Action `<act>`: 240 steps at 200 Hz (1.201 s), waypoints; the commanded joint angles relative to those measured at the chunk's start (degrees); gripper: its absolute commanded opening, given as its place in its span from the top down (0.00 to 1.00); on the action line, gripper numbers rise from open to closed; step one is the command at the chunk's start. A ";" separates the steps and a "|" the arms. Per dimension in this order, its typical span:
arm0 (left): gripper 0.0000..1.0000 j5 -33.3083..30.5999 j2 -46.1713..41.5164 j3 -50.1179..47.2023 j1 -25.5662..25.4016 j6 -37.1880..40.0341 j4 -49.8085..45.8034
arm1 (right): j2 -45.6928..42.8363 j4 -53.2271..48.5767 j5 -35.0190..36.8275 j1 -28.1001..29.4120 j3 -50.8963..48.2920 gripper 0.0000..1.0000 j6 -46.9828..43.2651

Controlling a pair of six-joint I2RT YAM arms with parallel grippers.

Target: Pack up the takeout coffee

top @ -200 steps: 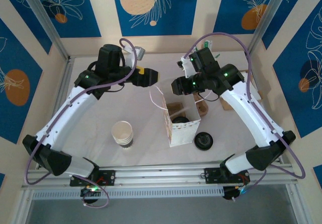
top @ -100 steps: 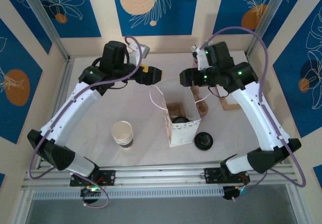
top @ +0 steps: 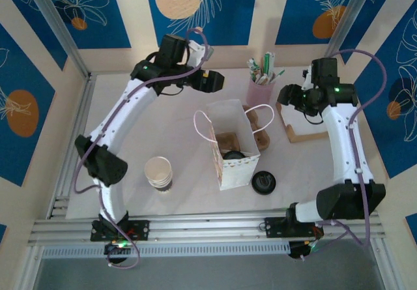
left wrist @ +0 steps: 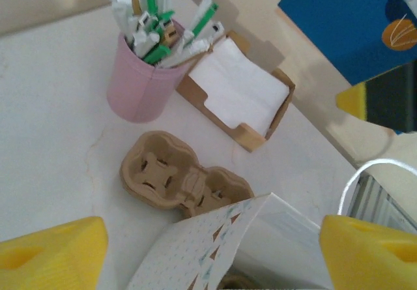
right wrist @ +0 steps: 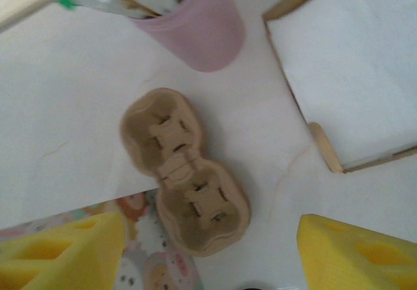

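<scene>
I'm reading both tools as released and carrying nothing. The left tool [top: 215, 81] and right tool [top: 284, 97] are hanging over the far half of the desk [top: 130, 133], yellow pads [left wrist: 52, 251] spread wide.

The takeout coffee [top: 232, 154] is sitting inside the paper bag [top: 236, 171], black lid facing up, so I'm taking its long axis as vertical. From either tool it's lying back toward the bases and lower down: off to the right of the left tool, off to the left of the right tool. I'm not calling either arm nearer; the gap is looking about even.

The spare cup carrier [right wrist: 186, 173] is lying right under the right tool, with the pink straw cup [left wrist: 144, 85] and napkin box [left wrist: 238, 94] just beyond. The stack of cups [top: 158, 171] and loose lid [top: 264, 182] are sitting well back from both tools, the lid just beside the bag.

I'm judging the packing as basically done.
</scene>
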 commanded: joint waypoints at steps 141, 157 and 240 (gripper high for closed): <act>0.59 7.54 9.29 -2.70 -0.18 -1.35 3.72 | 35.57 5.48 6.91 -12.39 13.74 0.50 -5.05; 0.60 7.55 8.90 -3.94 -0.30 -1.48 4.50 | 38.80 4.10 7.72 -12.47 17.31 0.51 -5.93; 0.57 7.36 7.10 -7.58 -0.56 -1.58 6.49 | 46.24 1.49 6.58 -13.18 21.67 0.53 -7.72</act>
